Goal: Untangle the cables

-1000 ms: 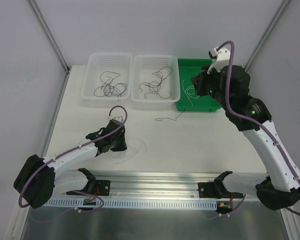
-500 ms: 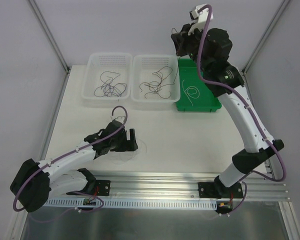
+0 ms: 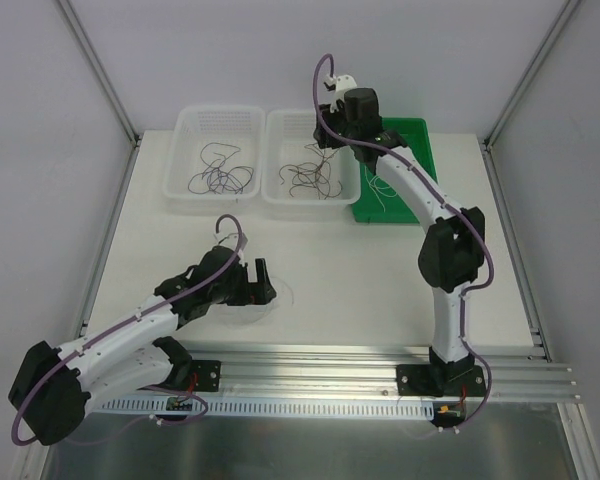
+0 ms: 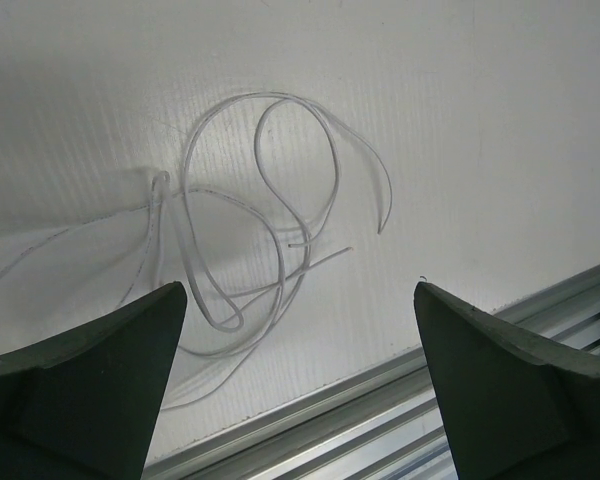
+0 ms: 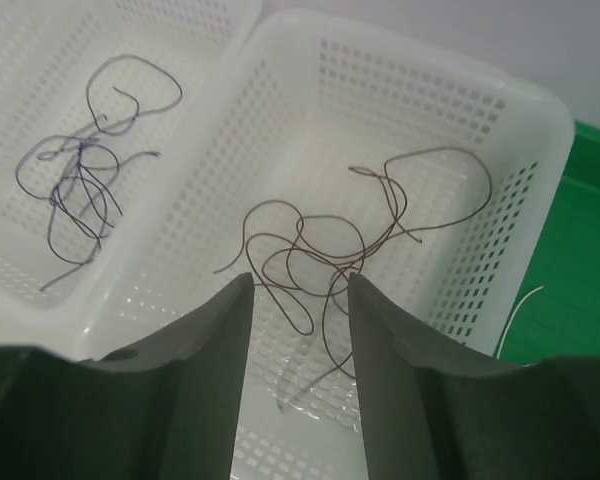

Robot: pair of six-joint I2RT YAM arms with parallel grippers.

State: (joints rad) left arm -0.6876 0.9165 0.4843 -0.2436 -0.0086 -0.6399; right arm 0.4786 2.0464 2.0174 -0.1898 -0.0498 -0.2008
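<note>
A loose clump of white cables (image 4: pixel 250 215) lies on the white table, faint in the top view (image 3: pixel 277 297). My left gripper (image 4: pixel 298 290) (image 3: pixel 264 283) hovers over its near side, open wide and empty. My right gripper (image 5: pixel 300 282) (image 3: pixel 330 135) hangs over the middle white basket (image 3: pixel 310 113), jaws partly open with nothing pinched. Curly brownish cables (image 5: pixel 330 235) (image 3: pixel 310 172) lie in that basket below the fingers. A faint blurred strand (image 5: pixel 305 385) shows just under the jaws. Dark grey cables (image 5: pixel 85 190) (image 3: pixel 220 178) sit in the left basket (image 3: pixel 220 109).
A green tray (image 3: pixel 395 217) (image 5: pixel 580 250) stands right of the middle basket and holds a thin white cable (image 3: pixel 380 186). An aluminium rail (image 3: pixel 320 362) (image 4: pixel 460 400) runs along the table's near edge, close to the left gripper. Frame posts rise at the back corners.
My right arm swung left from the green tray to above the middle basket and its jaws parted. The dark cable that trailed onto the table is gone from there. My left gripper opened wide.
</note>
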